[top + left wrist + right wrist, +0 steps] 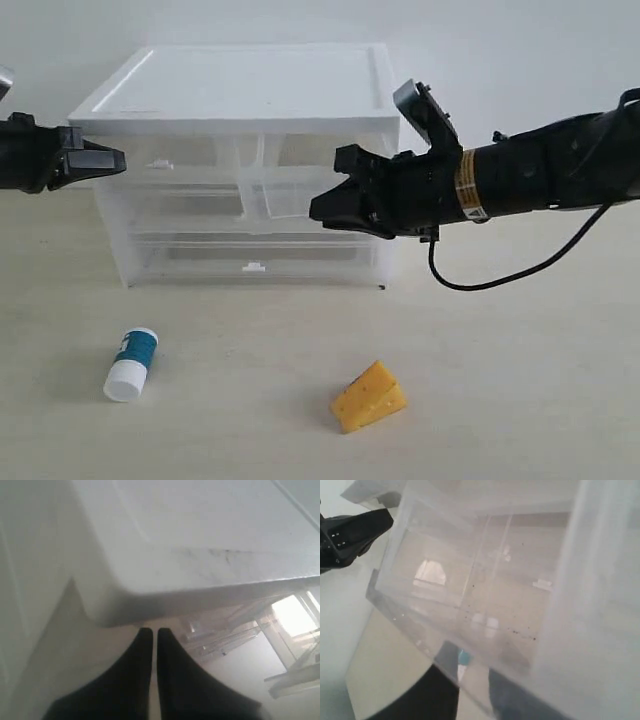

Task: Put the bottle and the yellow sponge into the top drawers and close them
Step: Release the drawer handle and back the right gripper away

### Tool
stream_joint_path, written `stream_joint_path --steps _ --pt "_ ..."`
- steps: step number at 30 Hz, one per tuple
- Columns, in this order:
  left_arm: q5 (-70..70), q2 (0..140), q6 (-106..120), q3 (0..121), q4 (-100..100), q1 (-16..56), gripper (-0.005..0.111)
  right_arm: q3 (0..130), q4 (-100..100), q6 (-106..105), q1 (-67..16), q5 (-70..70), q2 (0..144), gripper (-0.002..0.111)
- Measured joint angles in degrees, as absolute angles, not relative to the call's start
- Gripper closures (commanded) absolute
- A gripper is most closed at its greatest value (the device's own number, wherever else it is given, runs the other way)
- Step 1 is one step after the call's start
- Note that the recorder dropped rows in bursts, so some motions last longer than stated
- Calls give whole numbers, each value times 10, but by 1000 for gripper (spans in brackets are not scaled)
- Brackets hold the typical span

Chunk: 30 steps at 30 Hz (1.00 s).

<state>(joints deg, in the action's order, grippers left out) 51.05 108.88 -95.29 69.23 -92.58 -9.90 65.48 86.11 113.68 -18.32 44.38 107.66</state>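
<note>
A: Report left end effector (151, 632).
B: Closed tip to tip, holding nothing. Sits just beside the upper left corner of the chest (240, 90), near the left top drawer (180, 155), seemingly not yet opened.
A: Report right end effector (318, 210).
B: Parted narrowly. Appears pinched on the front wall of the right top drawer (285, 195), standing partway out.
A: Locate the bottle (132, 364).
B: Lies on its side on the bench (500, 380), well below and in front of the left end effector. Long axis front to back, cap toward the camera. Nearer the left arm.
A: Locate the yellow sponge (368, 397).
B: Rests on the bench below the right end effector, in front of the chest. Nearer the right arm. Probably calls for a descent after releasing the drawer.
</note>
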Motion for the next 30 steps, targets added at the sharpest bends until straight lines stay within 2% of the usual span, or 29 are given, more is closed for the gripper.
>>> stream_joint_path --steps 8,13,17,19,21,30 --pt "512 1089 -953 692 -924 -99 103 613 889 1100 -183 477 1056 108" --pt "512 1089 -953 692 -924 -99 103 611 862 1052 -183 586 1053 108" --pt "512 1089 -953 692 -924 -99 103 611 862 1039 -183 587 1051 81" --pt "512 1089 -953 692 -924 -99 103 611 863 1039 -183 585 1050 61" --pt "512 1089 -953 692 -924 -99 103 611 862 1039 -181 585 1048 48" --pt "512 1089 -953 692 -924 -99 103 610 947 1106 -143 585 984 46"
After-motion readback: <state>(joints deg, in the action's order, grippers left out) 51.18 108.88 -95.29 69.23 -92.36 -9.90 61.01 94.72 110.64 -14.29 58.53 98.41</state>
